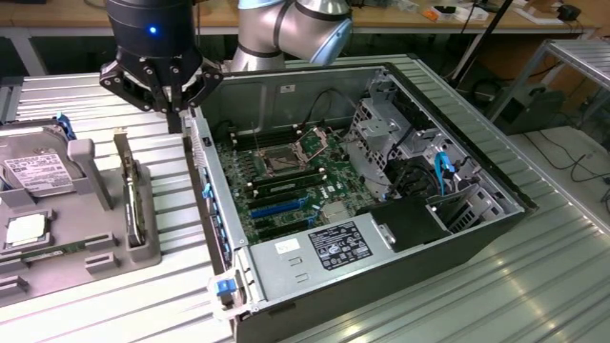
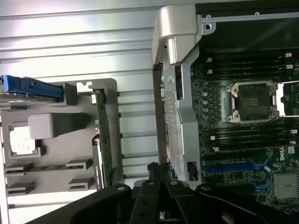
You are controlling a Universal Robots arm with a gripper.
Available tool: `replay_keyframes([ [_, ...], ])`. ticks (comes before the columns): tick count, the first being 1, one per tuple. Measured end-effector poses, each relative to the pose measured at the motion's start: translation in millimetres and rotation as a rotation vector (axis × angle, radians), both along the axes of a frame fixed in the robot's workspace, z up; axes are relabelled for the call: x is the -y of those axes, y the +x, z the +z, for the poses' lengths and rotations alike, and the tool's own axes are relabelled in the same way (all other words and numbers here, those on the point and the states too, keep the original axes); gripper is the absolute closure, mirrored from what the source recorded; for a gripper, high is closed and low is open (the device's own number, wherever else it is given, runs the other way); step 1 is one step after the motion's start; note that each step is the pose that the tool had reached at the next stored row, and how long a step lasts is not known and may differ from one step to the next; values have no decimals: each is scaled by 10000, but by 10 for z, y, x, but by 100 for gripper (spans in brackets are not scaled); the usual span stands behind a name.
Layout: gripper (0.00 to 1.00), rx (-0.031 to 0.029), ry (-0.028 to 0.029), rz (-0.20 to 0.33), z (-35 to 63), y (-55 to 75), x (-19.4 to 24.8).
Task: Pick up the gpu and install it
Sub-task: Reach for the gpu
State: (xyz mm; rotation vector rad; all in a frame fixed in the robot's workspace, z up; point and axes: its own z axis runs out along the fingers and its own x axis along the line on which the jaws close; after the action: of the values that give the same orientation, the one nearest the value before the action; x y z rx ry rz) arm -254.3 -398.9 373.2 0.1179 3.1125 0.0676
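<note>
Over the ribbed metal bench [image 1: 153, 314], between the grey moulded parts tray [image 1: 157, 250] and the rear wall [image 1: 211, 193] of the open black desktop PC case [image 1: 458, 236], hung the black two-finger gripper [image 1: 177, 107]. Its fingers were pressed together w/ nothing between them. It sat near the far end of the gpu [image 1: 131, 196], a thin dark expansion card w/ pale metal bracket, but was not touching it.

The card stood on its long edge in a narrow slot of the tray, prob. so its top edge was exposed for a pinch from above and it couldn't tip. It had not been lifted. The case lay on its side, lid off, so the green motherboard [image 1: 329, 153] faced up and could be reached straight down. The blue and black expansion slots [image 1: 276, 204] looked unoccupied, as far as I could tell.

Around the card, each in its own recess:
- silver hard drive [image 1: 33, 175] w/ white label
- small square silver processor chip [image 1: 26, 229]
- narrow green memory stick [image 1: 43, 250]

Inside the case:
- bare CPU socket [image 1: 286, 152]
- grey power supply box [image 1: 305, 261] w/ labels
- metal drive cage [image 1: 381, 132]
- blue cable [image 1: 441, 171]

In the way: a tall grey tray post [image 1: 81, 161] near the card, and the rear wall, which rose between card and slots, an obstacle on any direct path.
</note>
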Motion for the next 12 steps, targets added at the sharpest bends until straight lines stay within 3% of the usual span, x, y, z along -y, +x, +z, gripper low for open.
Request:
replay_keyframes([
  [12,89,0,0,-1,-21,-227,0],
])
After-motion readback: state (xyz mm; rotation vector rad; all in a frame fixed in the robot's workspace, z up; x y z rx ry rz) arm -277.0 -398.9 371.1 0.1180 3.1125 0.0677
